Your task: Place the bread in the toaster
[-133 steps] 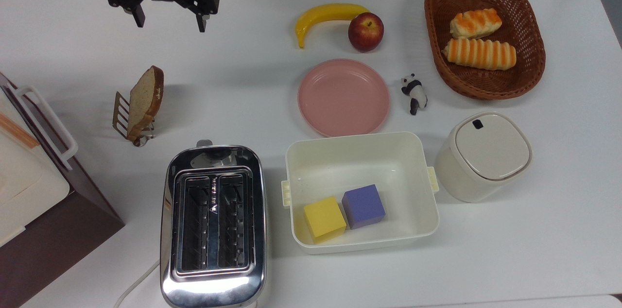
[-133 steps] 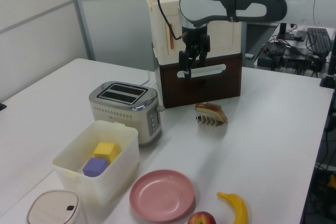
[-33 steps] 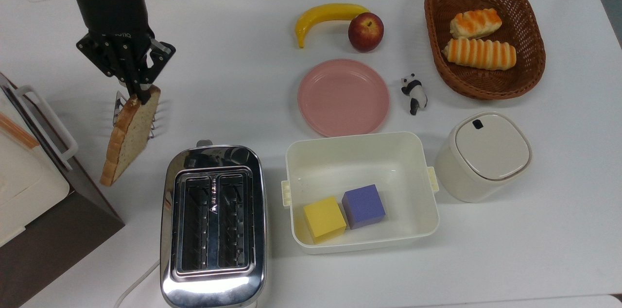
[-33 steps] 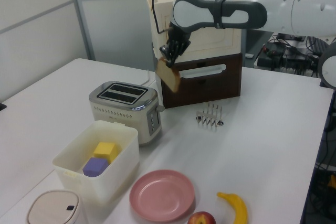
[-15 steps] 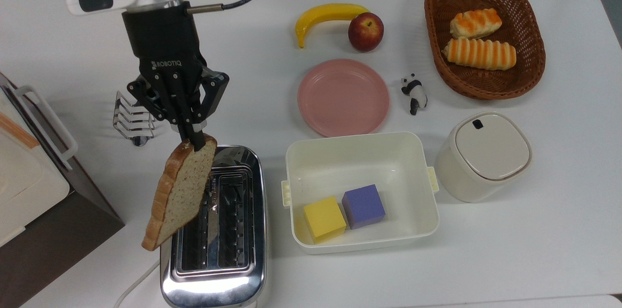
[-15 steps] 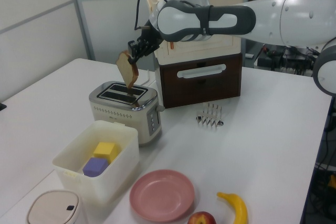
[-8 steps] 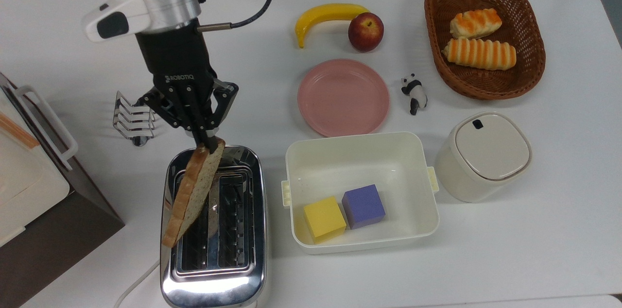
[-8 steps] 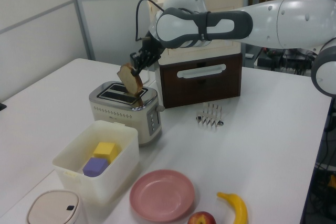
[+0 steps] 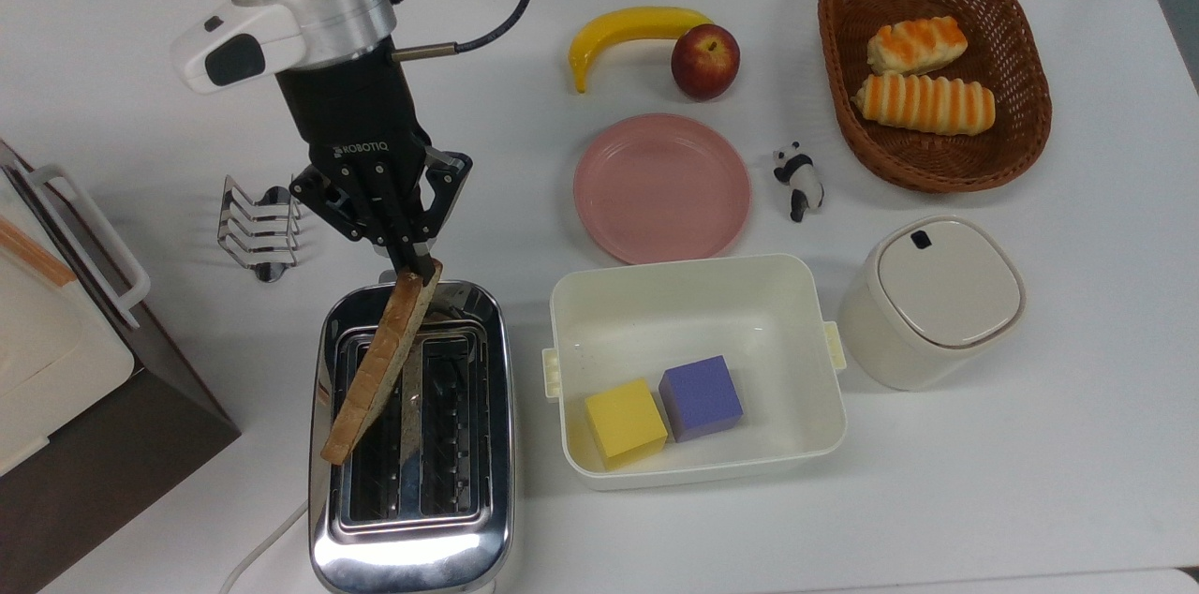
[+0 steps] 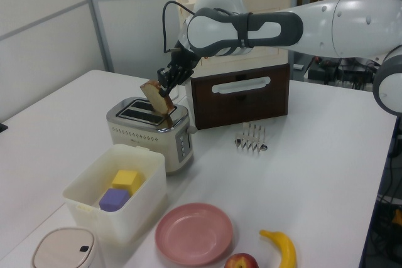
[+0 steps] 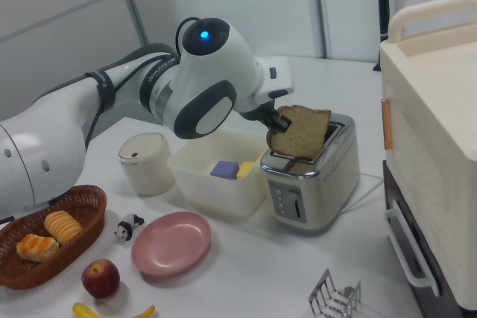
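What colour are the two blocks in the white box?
One yellow block, one purple block; clearest in the top view.

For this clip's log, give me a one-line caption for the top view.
Gripper holds the bread tilted over the toaster.

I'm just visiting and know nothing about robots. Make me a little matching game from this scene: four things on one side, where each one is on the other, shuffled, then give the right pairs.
Things:
1. bread
2. purple cube
3. striped rolls
4. panda figure

Places:
A. in the brown wicker basket
B. standing on the table between the pink plate and the basket
C. pinched by the robot's fingers, hanging tilted over the toaster
D. in the white tub, next to a yellow cube

Pairs: 1-C, 2-D, 3-A, 4-B
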